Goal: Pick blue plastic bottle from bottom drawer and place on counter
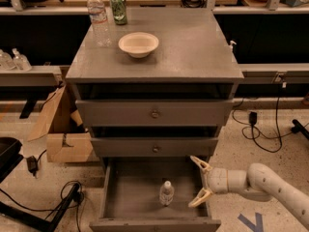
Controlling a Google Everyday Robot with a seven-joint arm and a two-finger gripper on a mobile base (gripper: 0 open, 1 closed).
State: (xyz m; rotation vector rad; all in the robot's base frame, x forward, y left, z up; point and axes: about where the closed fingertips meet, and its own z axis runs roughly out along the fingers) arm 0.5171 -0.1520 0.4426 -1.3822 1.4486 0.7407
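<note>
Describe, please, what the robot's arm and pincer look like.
The arm is smooth, rounded and off-white, in tube-like segments. Its pincer, at the right side of the bottom drawer, has two pale cream, curved, tapering fingers.

The blue plastic bottle (166, 193) is seen upright in the pulled-out bottom drawer (129, 193); the gripper (195, 182) is held just right of it, fingers (200, 164) spread wide; a bowl (138, 43), a taller bottle (99, 19) and a green can (119, 8) are set on the counter's (193, 47) far left.
</note>
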